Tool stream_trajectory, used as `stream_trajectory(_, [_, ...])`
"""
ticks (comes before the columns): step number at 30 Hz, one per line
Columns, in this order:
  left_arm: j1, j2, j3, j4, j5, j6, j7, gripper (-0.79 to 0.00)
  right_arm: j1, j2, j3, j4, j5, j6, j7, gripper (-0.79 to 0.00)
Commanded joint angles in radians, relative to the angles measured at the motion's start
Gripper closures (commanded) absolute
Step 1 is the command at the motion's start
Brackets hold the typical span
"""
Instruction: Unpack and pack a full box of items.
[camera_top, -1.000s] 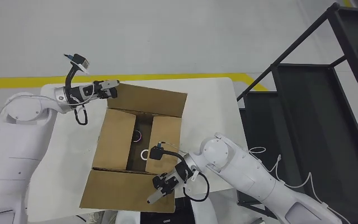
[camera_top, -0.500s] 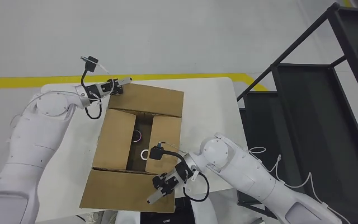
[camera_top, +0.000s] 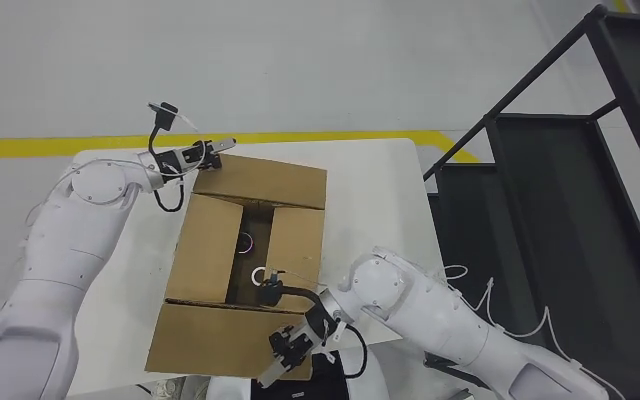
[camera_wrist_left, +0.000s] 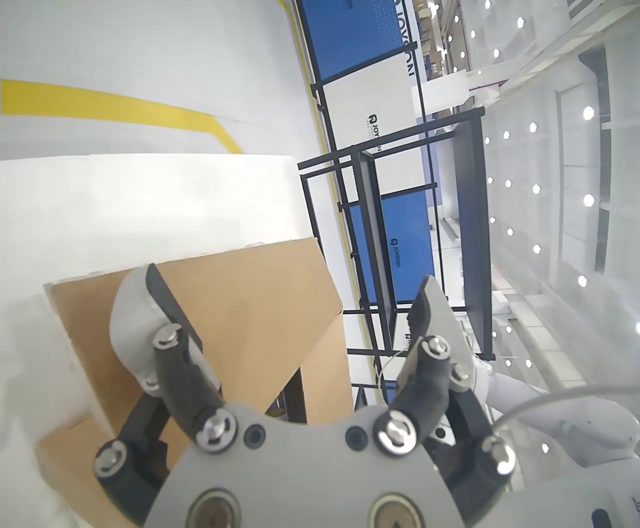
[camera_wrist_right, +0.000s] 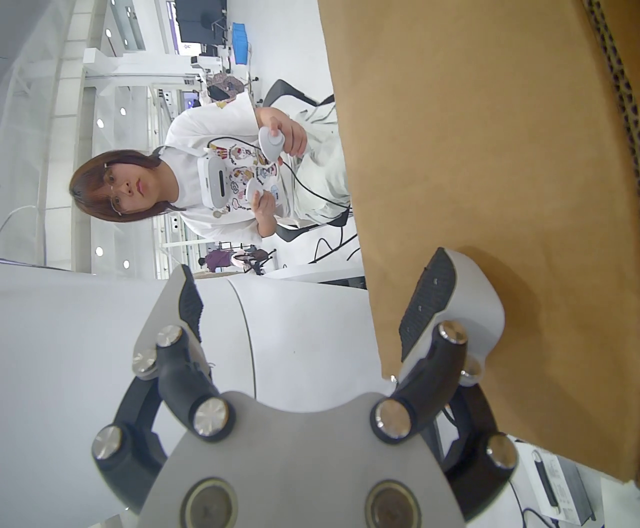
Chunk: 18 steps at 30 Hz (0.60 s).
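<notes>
- The step in hand is looking like flap work on the box (camera_top: 205, 250). Each arm is sitting at one of the two long flaps, which are lying spread outward, while the side flaps (camera_top: 295, 245) are lying folded in over the opening.
- To do it well, each pair of jaws should be taking a flap's edge deep between the pads before closing. It should then be swinging the flap along the arc of its crease. A flat pull is risking a slide of the box across the table (camera_top: 370, 180).
- The left jaws are standing wide open and holding nothing. They are sitting at the corner of the far flap (camera_top: 265, 182), whose side edge is showing between the two fingers; whether anything is touching, I cannot tell.
- The right jaws are also gaping wide and empty. The edge of the near flap (camera_top: 215, 340) is falling between them, one finger sitting over the flap's face and the other clear of it.
- Items (camera_top: 246, 240) are showing in the dark gap between the side flaps, well apart from both pairs of jaws.
</notes>
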<state>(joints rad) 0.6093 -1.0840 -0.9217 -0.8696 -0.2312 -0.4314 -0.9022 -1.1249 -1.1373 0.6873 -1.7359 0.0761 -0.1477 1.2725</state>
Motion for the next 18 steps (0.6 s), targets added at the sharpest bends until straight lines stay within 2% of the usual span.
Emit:
stream_trajectory(1, [-0.002, -0.002, -0.002, 0.008, 0.001, -0.003, -0.001, -0.785, 0.007, -0.004, -0.014, 0.018, -0.007, 0.011, -0.006, -0.785])
stream_trajectory(9, [-0.006, -0.003, -0.016, 0.027, 0.020, -0.006, 0.007, -0.785, 0.030, -0.010, -0.047, 0.057, -0.101, 0.102, -0.054, -0.785])
stream_trajectory(18, [0.004, 0.002, -0.042, 0.032, 0.030, -0.007, 0.004, -0.785, 0.002, 0.010, -0.013, -0.013, -0.189, 0.148, -0.108, -0.785])
